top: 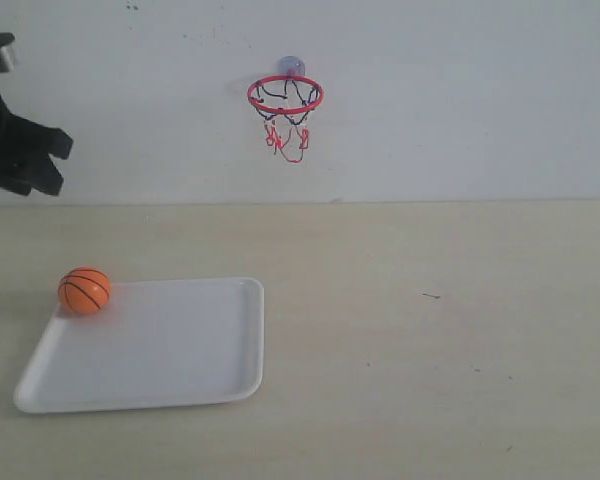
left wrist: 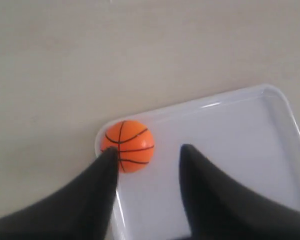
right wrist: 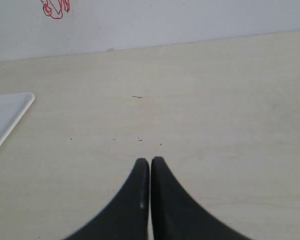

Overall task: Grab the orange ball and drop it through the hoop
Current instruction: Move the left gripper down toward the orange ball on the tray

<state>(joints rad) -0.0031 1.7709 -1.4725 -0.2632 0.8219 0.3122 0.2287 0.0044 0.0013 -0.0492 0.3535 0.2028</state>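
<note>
The orange ball (top: 85, 290) (left wrist: 127, 145), with black seams, rests in the far left corner of a white tray (top: 170, 350) (left wrist: 225, 165). My left gripper (left wrist: 147, 152) hangs open above the tray; one fingertip (left wrist: 109, 155) overlaps the ball's edge in the left wrist view and nothing lies between the fingers. In the exterior view only that arm's black body (top: 20, 150) shows at the left edge, well above the table. The hoop (top: 285, 97), red ring with dangling net, is fixed to the back wall. My right gripper (right wrist: 150, 161) is shut and empty over bare table.
The tray lies at the front left of a pale wooden table (top: 430, 330). A white wall (top: 460, 100) backs the table. In the right wrist view a tray corner (right wrist: 7, 117) and a scrap of red net (right wrist: 55, 9) show.
</note>
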